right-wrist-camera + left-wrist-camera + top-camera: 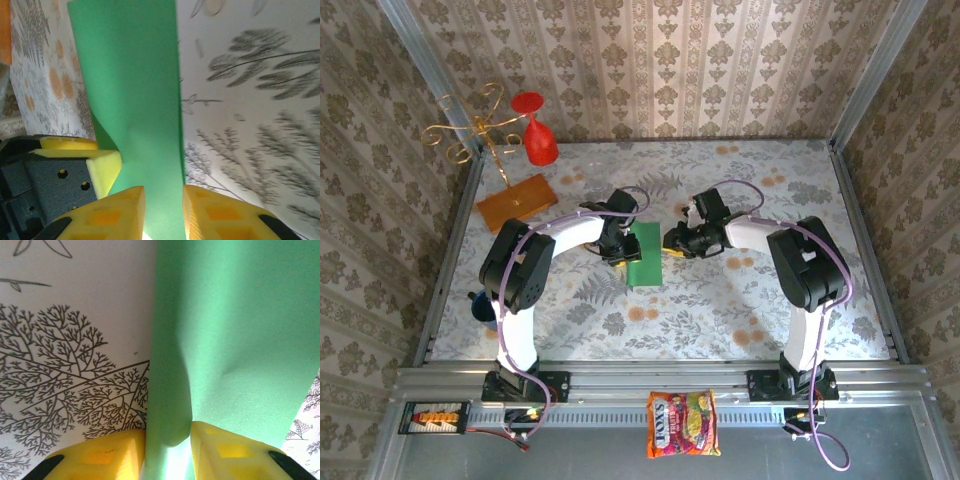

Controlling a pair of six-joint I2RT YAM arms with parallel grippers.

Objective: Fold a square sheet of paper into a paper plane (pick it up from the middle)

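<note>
Bright even light, faint soft shadows, wrist close-ups slightly blurred

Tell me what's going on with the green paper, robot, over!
Left gripper part open around the green paper. Right gripper closing on it, opposite side. Paper bent over, no plane shape yet. Orange board back left, well apart.
</note>
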